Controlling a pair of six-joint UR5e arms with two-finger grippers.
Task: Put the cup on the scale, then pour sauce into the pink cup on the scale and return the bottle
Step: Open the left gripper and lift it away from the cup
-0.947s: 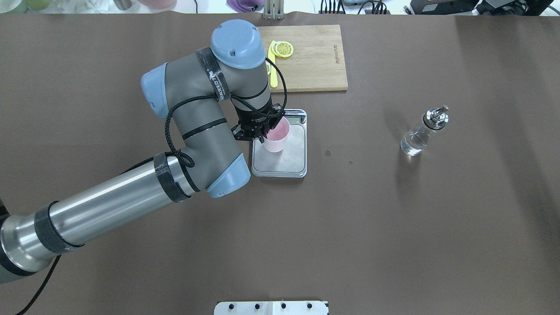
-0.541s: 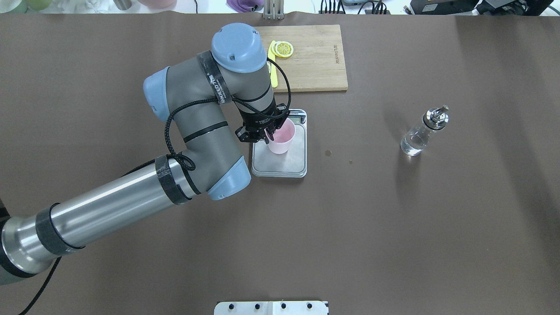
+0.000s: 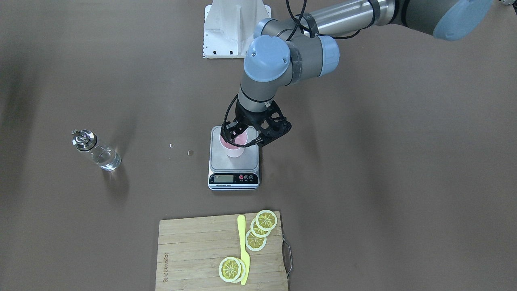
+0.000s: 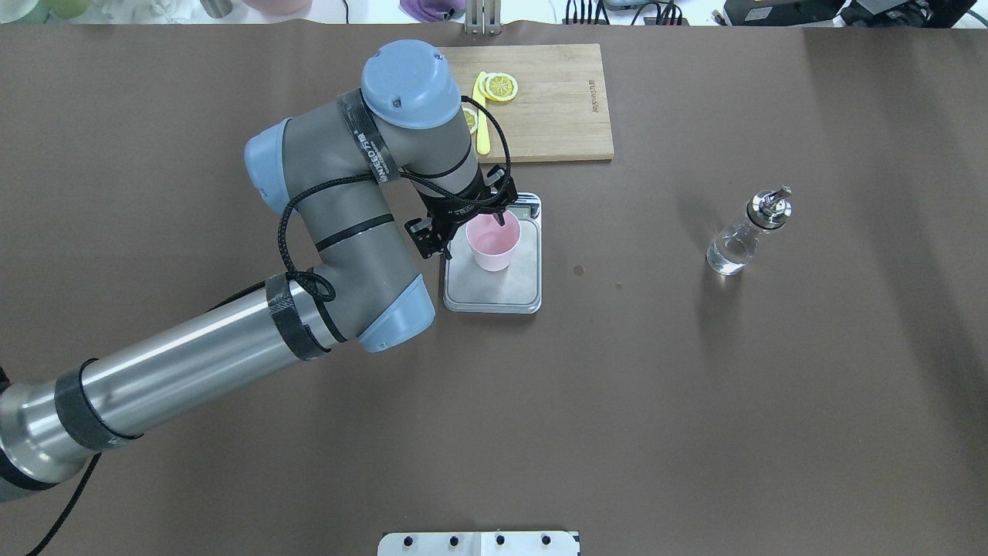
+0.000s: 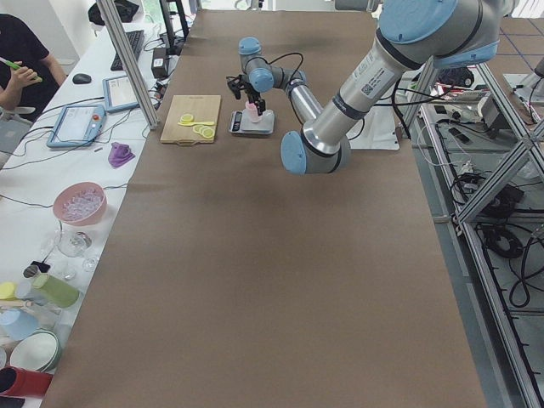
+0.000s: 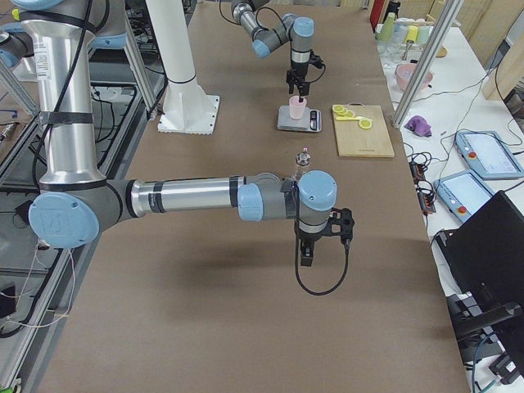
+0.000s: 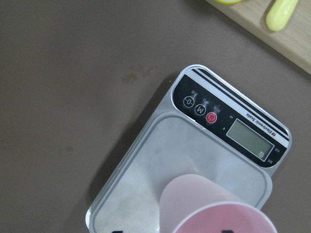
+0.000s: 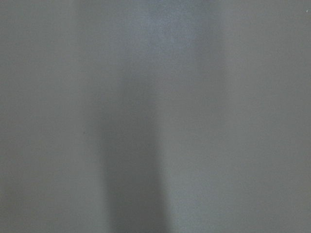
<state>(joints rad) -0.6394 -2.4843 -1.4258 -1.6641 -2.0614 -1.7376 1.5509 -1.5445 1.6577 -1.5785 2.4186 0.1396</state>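
Left gripper (image 4: 472,234): jaws now apart. A few seconds ago they were pinched on the rim of the cup (image 4: 492,245). The cup stands upright on the scale (image 4: 502,292), toward its display (image 7: 251,137) end.

Judgement: the placing step is done and pouring is next. The bottle (image 4: 745,235) stands well apart on the table (image 4: 695,386), untouched.

Not established:
- whether one finger touches the cup's far rim
- any digits on the display
- the liquid level in the bottle

My right gripper (image 6: 322,246) shows only from the side, so I cannot tell its state.
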